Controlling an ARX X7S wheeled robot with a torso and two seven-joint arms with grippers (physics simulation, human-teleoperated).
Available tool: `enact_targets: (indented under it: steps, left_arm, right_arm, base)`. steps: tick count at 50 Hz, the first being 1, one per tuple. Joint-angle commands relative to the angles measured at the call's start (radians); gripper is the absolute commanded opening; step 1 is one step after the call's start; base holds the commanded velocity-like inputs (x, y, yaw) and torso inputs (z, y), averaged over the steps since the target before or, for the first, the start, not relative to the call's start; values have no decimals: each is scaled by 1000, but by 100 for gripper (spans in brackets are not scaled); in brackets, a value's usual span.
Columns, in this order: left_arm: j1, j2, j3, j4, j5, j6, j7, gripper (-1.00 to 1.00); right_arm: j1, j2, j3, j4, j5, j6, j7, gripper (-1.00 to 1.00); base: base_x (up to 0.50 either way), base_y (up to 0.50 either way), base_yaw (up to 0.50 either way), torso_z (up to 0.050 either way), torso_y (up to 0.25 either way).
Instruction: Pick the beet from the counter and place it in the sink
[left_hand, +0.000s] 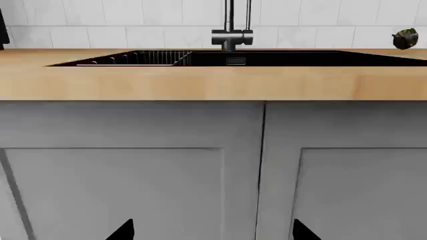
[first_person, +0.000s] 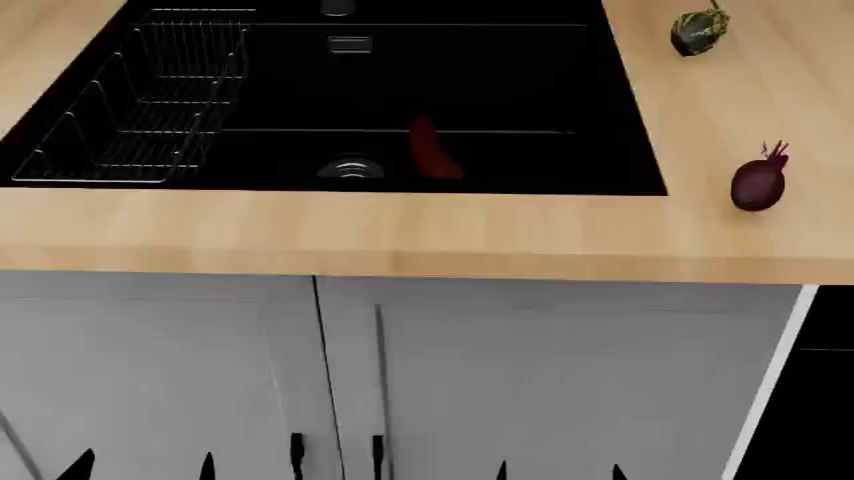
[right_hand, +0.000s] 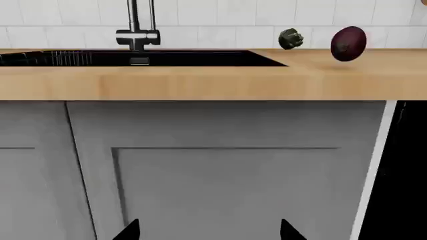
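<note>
The beet (first_person: 758, 185), dark maroon with a pinkish stem tuft, lies on the tan wood counter (first_person: 400, 235) to the right of the black sink (first_person: 400, 90). The right wrist view shows the beet (right_hand: 347, 43) near the counter's (right_hand: 200, 82) right end. My left gripper (first_person: 143, 468) and right gripper (first_person: 558, 470) hang low in front of the grey cabinet doors, well below the counter's front edge. Both are open and empty: the left gripper (left_hand: 213, 232) and the right gripper (right_hand: 209, 231) show only wide-apart black tips. The left wrist view looks over the counter (left_hand: 200, 82) to the sink (left_hand: 267, 59).
An elongated red vegetable (first_person: 434, 150) lies in the sink beside the drain (first_person: 351, 168). A wire rack (first_person: 147, 100) fills the sink's left part. A lumpy green vegetable (first_person: 699, 30) sits at the counter's back right. The faucet (left_hand: 231, 35) stands behind the basin. A dark gap (first_person: 814, 400) adjoins the cabinet's right end.
</note>
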Motion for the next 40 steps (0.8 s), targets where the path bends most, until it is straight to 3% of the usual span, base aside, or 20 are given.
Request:
enact_targets:
  steps: [1, 39, 40]
  left_arm:
    - [-7, -11, 12, -24, -11, 18, -12, 100]
    - [14, -82, 85, 44, -54, 1, -76, 100]
    - [21, -48, 59, 33, 39, 3, -42, 100]
  right_arm:
    - [6, 34, -43, 15, 35, -11, 43, 100]
    - [-13, 74, -120, 5, 72, -17, 99, 100]
    - [-11, 39, -69, -9, 100, 33, 50, 100]
  base:
    - [0, 0, 0, 0, 0]
    - [0, 0, 0, 0, 0]
    - [0, 0, 0, 0, 0]
